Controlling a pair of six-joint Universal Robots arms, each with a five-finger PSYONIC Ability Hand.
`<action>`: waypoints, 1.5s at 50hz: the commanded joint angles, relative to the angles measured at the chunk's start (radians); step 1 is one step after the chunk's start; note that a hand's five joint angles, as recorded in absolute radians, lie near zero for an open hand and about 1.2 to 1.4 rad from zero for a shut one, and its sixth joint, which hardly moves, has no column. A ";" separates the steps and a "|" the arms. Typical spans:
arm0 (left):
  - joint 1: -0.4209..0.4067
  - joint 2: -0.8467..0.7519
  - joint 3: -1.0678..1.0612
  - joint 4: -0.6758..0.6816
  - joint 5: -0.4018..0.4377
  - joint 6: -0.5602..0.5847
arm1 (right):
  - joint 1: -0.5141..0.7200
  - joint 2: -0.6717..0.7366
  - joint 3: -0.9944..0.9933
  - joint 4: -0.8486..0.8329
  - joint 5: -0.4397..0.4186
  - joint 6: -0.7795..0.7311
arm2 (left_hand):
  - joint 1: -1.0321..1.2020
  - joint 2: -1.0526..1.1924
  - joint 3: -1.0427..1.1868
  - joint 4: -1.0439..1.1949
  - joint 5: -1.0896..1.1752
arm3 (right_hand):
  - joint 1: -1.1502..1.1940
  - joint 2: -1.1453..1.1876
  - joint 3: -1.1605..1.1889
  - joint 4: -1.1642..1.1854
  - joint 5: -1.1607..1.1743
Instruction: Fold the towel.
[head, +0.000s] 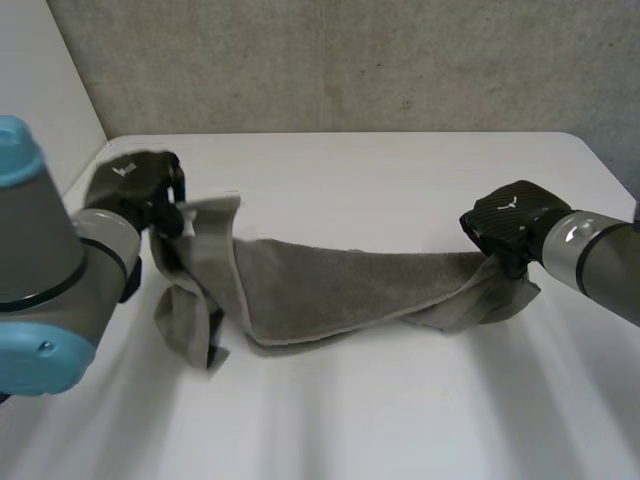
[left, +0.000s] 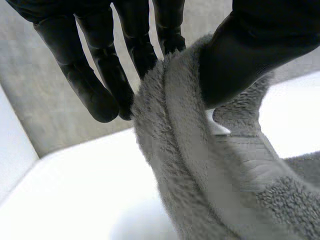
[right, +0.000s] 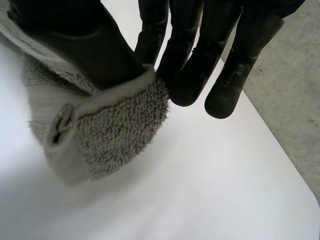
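Note:
A grey towel (head: 340, 285) hangs stretched between my two hands above the white table (head: 400, 170), sagging in the middle. My left hand (head: 140, 185) pinches the towel's left end; in the left wrist view the thumb (left: 250, 45) presses the towel's edge (left: 175, 130) against the fingers (left: 100, 75). My right hand (head: 505, 225) grips the towel's right end; in the right wrist view its thumb (right: 80, 45) clamps a folded corner (right: 110, 130) against the fingers (right: 195, 55). Loose cloth droops below each hand.
A grey concrete wall (head: 350, 60) stands behind the table's far edge. A white panel (head: 40, 90) rises at the far left. The table's right edge (right: 295, 165) runs close beside my right hand.

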 joint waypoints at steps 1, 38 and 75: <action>0.006 -0.150 0.257 -0.008 0.028 0.010 | 0.041 0.146 -0.327 -0.167 0.091 0.064 | -0.056 -0.095 -0.147 -0.114 -0.257 | 0.064 0.081 0.067 0.063 0.053; 0.160 -0.148 -0.217 0.610 0.410 -0.222 | 0.021 -0.010 0.241 -0.651 -0.148 0.205 | -0.102 -0.141 -0.194 -0.160 -0.303 | 0.064 0.081 0.067 0.063 0.053; 0.193 0.028 -0.642 0.889 0.676 0.596 | -0.034 -0.006 0.433 -0.641 -0.154 0.169 | -1.192 -1.231 -1.283 -1.250 -1.392 | 0.064 0.081 0.067 0.063 0.053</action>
